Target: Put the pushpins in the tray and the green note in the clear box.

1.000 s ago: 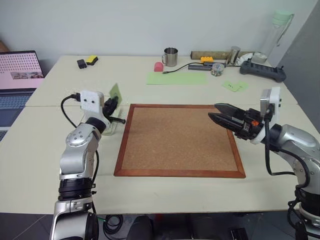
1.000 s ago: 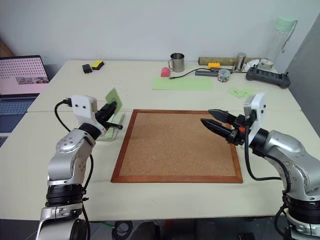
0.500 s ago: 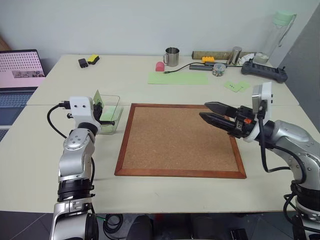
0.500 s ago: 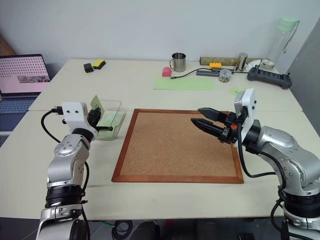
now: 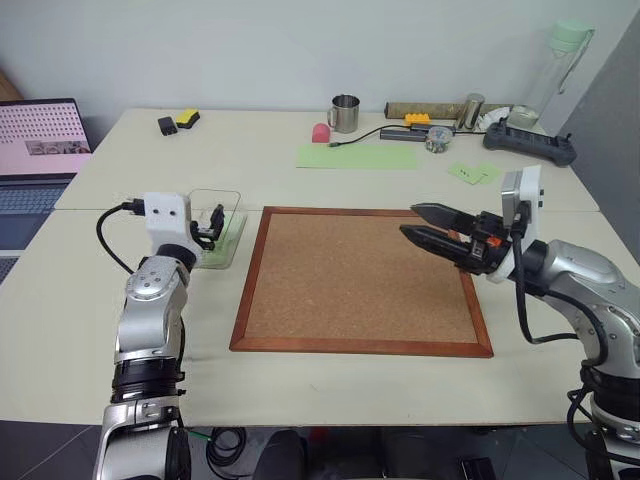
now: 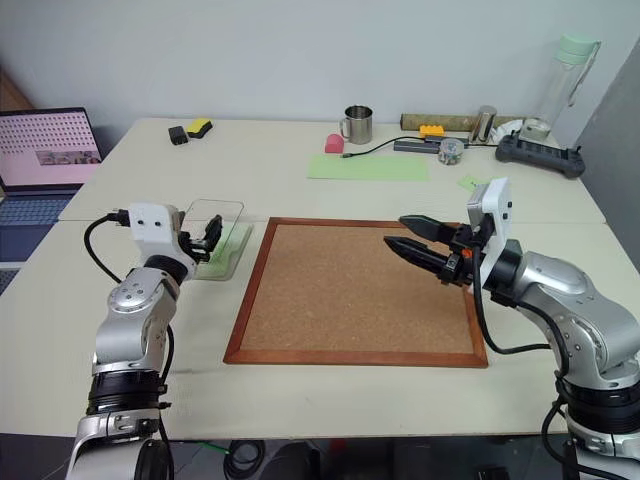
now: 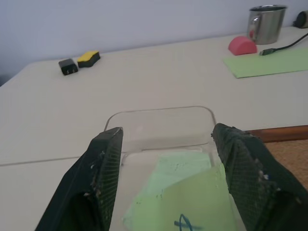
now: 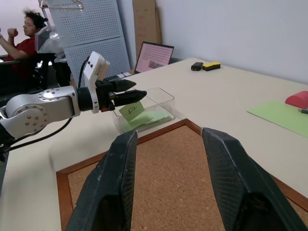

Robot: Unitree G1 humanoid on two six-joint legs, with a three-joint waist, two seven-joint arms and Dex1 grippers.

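My left gripper [image 7: 168,132] stands open at the near end of the clear box [image 5: 215,193], left of the cork board. The green note [image 7: 197,202], with its dark hand-drawn mark, leans loose inside the box between the spread fingers, on top of a paler green sheet [image 7: 175,166] lying flat there. From the right wrist the note [image 8: 134,109] shows just under the left fingers. My right gripper [image 5: 410,220] hovers open above the board's right part with nothing in it. The tray is out of view.
The wood-framed cork board [image 5: 360,280] lies mid-table. Along the back are a metal mug [image 5: 342,113], a long pale-green sheet [image 5: 355,156], green notes [image 5: 470,172], a power strip [image 5: 527,143] and a bottle [image 5: 560,70]. A laptop [image 5: 40,130] sits far left. A person [image 8: 29,33] sits beyond.
My left gripper has opened and let go of the green note, which dropped from upright between the fingers into the clear box. The right gripper has stayed where it was.
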